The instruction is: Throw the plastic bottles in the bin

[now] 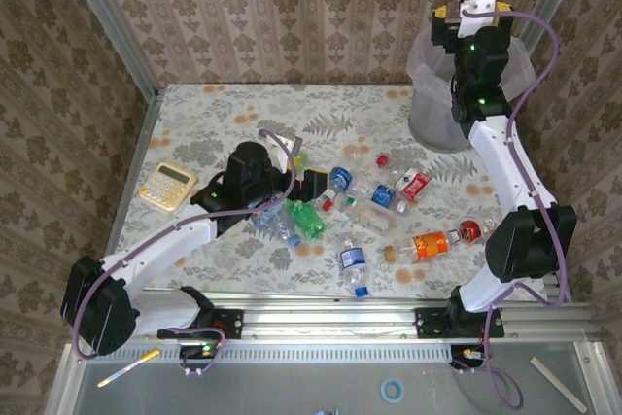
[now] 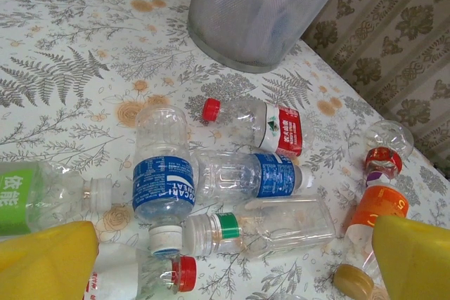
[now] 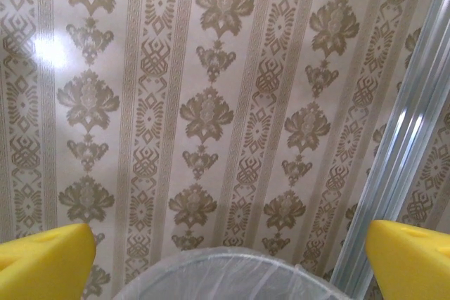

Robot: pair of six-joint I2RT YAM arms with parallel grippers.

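The right claw [image 3: 226, 235] was held spread and empty above the bin [image 3: 225, 275] at the far right, placed as if for a drop. The left claw [image 2: 232, 247], likewise spread, was hung over the bottles [image 2: 165, 180] scattered nearer, left of the bin, presumably to pick one.
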